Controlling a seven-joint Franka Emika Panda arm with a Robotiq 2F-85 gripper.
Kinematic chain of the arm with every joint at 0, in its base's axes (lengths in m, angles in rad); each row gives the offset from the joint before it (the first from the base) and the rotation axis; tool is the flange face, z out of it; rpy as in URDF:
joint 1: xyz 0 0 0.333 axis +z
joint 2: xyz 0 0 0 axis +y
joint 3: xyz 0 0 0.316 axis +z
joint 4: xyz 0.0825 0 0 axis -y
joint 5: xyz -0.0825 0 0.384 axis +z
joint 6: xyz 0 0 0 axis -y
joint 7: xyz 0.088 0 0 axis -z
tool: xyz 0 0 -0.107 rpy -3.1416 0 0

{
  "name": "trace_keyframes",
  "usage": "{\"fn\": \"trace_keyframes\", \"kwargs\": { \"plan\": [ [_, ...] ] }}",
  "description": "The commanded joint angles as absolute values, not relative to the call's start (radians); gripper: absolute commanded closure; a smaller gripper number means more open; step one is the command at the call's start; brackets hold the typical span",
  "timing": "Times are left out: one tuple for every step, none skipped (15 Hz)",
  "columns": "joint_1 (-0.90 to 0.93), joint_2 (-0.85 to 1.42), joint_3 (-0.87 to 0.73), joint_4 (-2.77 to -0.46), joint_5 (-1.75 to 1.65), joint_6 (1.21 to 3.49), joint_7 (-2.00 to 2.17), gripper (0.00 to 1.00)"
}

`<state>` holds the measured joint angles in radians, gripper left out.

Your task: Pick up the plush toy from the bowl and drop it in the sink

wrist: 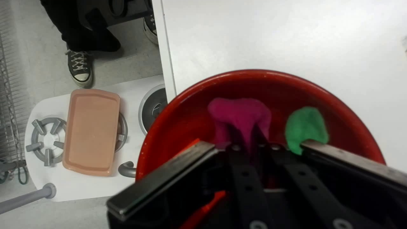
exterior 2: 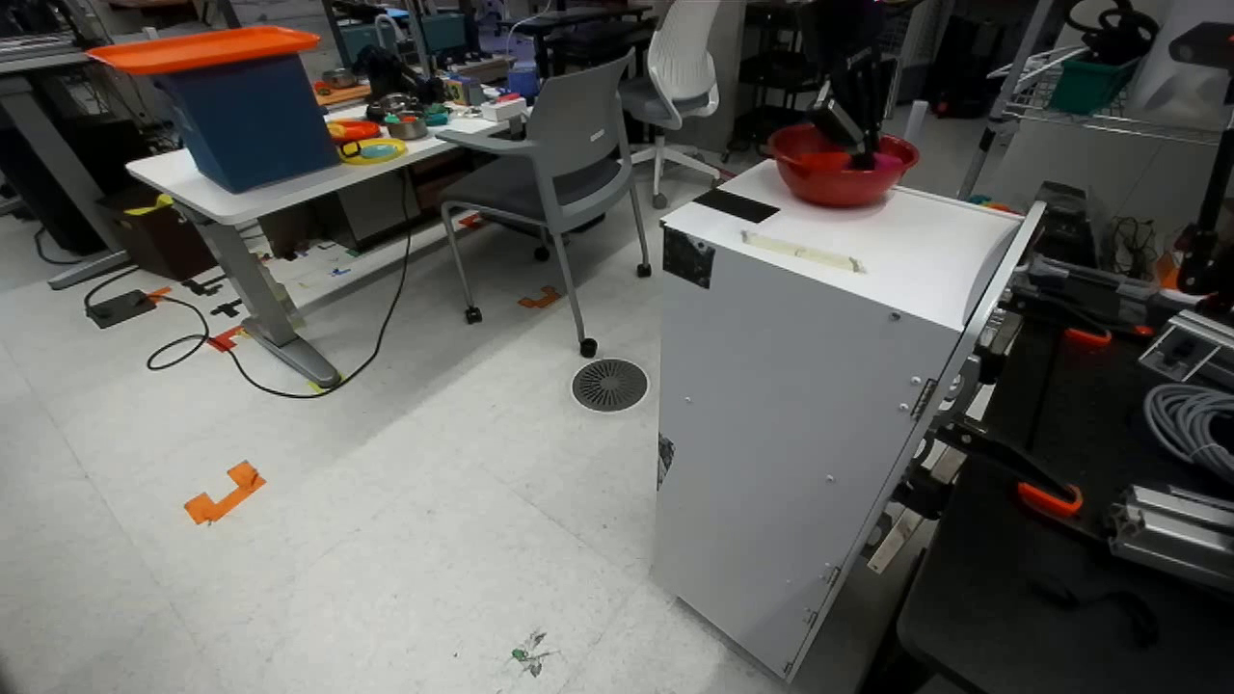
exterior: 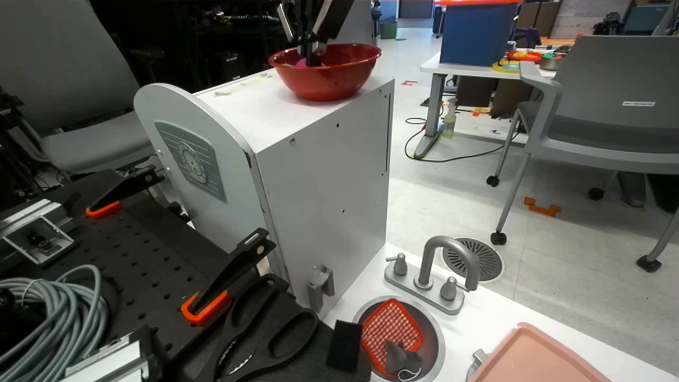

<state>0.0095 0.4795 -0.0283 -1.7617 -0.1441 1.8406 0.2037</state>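
Note:
The glossy red bowl (exterior: 331, 82) stands on a white cabinet top; it also shows in the wrist view (wrist: 254, 73). My gripper (wrist: 247, 133) reaches down into the bowl, its fingers closed around a magenta plush toy (wrist: 239, 109) whose fabric is pinched between them. A small green soft thing (wrist: 306, 127) lies beside it in the bowl, partly behind a gripper part. The sink (exterior: 443, 345) is a round grey basin below the cabinet, beside a grey two-knob faucet (exterior: 424, 281). A red grid (exterior: 395, 318) and a grey plush thing (exterior: 400, 358) lie in it.
An orange thing (exterior 2: 819, 164) is also in the bowl. The tall white cabinet (exterior: 329, 185) stands beside the sink counter. A pink tray (exterior: 536, 355) lies right of the sink. Black clamps (exterior: 228, 276) line the dark bench. A person's shoe (wrist: 81, 68) shows in the wrist view.

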Motion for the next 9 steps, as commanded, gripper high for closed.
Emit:
{"fn": "trace_keyframes", "kwargs": {
  "plan": [
    [0.014,0.485,-0.036,-1.736,-0.134,1.814,0.19,0.98],
    [0.012,0.479,-0.035,-1.74,-0.13,1.819,0.189,0.98],
    [0.011,0.473,-0.035,-1.743,-0.128,1.821,0.189,0.98],
    [0.012,0.463,-0.037,-1.75,-0.13,1.823,0.196,0.98],
    [0.013,0.449,-0.037,-1.758,-0.13,1.823,0.201,0.98],
    [0.016,0.434,-0.039,-1.765,-0.134,1.822,0.21,0.98],
    [0.019,0.417,-0.04,-1.775,-0.138,1.826,0.22,0.98],
    [0.019,0.397,-0.039,-1.787,-0.138,1.832,0.222,0.98],
    [0.02,0.378,-0.039,-1.797,-0.14,1.839,0.225,0.98]
  ]
}}
